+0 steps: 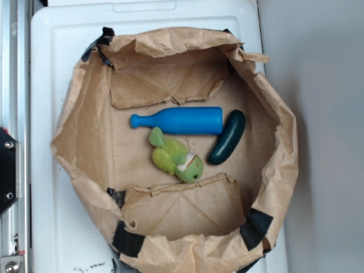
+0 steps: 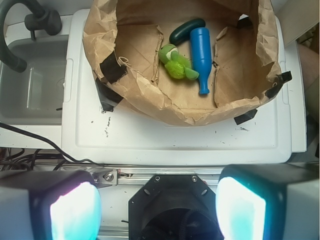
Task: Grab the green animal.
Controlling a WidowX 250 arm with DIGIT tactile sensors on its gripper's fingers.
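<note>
A white plastic lid (image 1: 57,85) carries a wide, crumpled brown paper bag (image 1: 79,114) whose walls are folded down into a shallow bowl and patched with black tape (image 1: 255,226) around the rim. Inside the bag, taking the blue bottle (image 1: 182,120) as the landmark: it lies on its side across the middle of the bag floor, its neck pointing toward the exterior view's left. At the bottle's base end, touching or very nearly so, lies the dark green cucumber-shaped object (image 1: 227,137), slanted away from it. The green animal (image 1: 175,156) lies just beside the bottle's long side, its flat fin end close to the bottle's body and its round head, with the white-and-red mouth patch, angled away from it. In the wrist view the gripper (image 2: 157,207) sits well apart from the bottle, outside the bag over the lid's edge, its two pale pads (image 2: 74,210) spread wide with nothing between them.
</note>
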